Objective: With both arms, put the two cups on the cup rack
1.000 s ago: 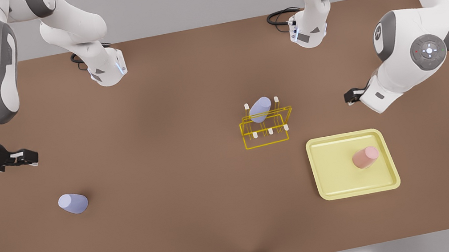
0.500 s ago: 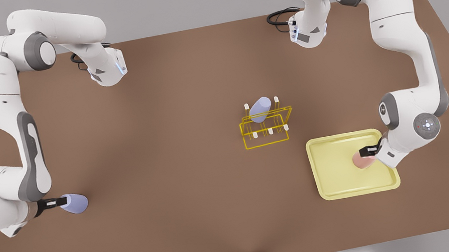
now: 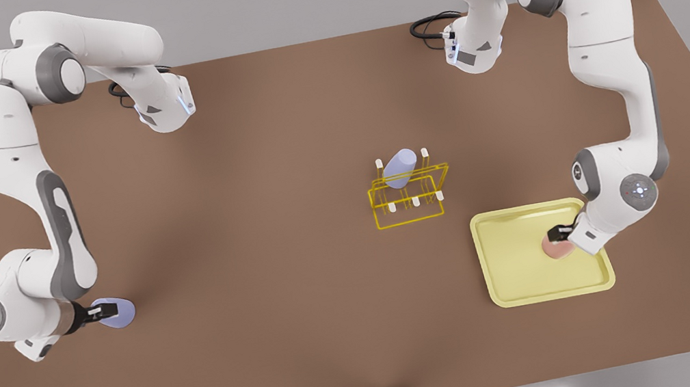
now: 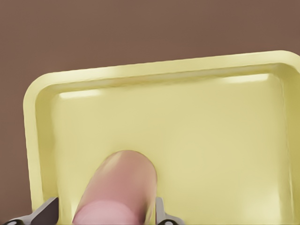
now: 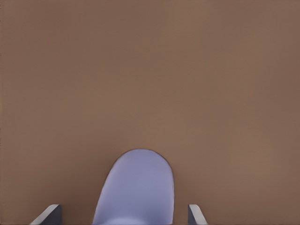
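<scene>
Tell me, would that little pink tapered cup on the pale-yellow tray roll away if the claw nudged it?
Probably not. The pink tapered cup stands upside down on the pale-yellow tray, so a nudge would likely just slide it. The raised rim should stop it. The left gripper fingers straddle it, still open; its smooth walls may slip.

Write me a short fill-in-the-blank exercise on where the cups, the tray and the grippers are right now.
1. The pink cup stands on the pale-yellow ____.
2. The left gripper straddles the ____ cup.
3. The right gripper straddles a lavender-blue cup standing on the ____.
4. Another lavender-blue cup already sits on the yellow wire ____.

Missing words: tray, pink, table, rack
</scene>
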`<state>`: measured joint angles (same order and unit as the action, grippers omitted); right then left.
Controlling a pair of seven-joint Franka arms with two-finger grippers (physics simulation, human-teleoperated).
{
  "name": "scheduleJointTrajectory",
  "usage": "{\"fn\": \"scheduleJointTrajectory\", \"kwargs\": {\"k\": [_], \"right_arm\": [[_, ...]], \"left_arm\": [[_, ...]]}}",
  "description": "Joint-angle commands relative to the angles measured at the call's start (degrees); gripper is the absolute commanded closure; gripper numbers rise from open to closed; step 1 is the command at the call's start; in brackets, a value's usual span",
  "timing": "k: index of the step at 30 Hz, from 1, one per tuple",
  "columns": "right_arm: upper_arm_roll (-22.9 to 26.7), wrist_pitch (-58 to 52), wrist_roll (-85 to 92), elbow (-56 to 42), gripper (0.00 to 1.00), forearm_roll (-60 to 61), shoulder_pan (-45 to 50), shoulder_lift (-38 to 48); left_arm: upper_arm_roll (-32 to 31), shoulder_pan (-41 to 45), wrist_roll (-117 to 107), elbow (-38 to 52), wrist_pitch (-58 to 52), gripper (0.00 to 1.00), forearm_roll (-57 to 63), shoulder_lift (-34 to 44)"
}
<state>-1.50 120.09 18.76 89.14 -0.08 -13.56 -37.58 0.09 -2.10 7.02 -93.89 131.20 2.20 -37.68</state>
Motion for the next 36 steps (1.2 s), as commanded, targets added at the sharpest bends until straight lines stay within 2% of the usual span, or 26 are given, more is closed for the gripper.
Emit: {"fn": "scheduleJointTrajectory", "kwargs": {"k": [1, 9, 13, 15, 19, 27, 34, 36], "right_arm": [[0.0, 0.32, 5.15, 0.07, 0.0, 0.08, 0.11, -0.12], [0.35, 1.99, 1.9, 2.97, 0.0, -0.45, 0.11, 0.14], [0.71, 6.83, 1.46, 5.96, 0.0, -0.45, 0.02, 0.32], [0.88, 9.37, 1.46, 7.36, 0.0, -0.45, -0.07, 0.41], [0.88, 15.35, 1.37, 10.53, 0.0, -0.36, -0.33, 1.81], [0.88, 14.74, 0.23, 13.16, 0.0, 0.08, -0.42, 1.99], [0.88, 14.47, 0.23, 13.16, 0.0, 0.08, -0.42, 1.99], [0.88, 14.47, 0.23, 12.81, 0.03, 0.08, -0.42, 1.73]], "left_arm": [[0.0, 0.0, 2.65, -0.59, 0.28, 0.0, 0.08, 0.06], [0.0, 0.0, 2.56, -1.03, 0.64, 0.0, 0.17, -1.35], [0.0, -0.09, 2.65, -1.03, 0.72, 0.0, 0.17, -1.7], [0.0, -0.09, 2.56, -1.03, 0.9, 0.09, 0.17, -1.96], [0.0, -0.09, 2.56, -0.94, 0.9, 0.09, 0.17, -2.05], [-0.09, -0.09, 2.65, -0.86, 0.9, 0.14, 0.43, -1.61], [-0.44, 2.45, 1.77, -1.03, -1.03, 0.15, 0.26, 3.57], [-0.44, 5.26, -1.65, -0.94, -3.58, 0.15, 0.17, 5.24]]}}
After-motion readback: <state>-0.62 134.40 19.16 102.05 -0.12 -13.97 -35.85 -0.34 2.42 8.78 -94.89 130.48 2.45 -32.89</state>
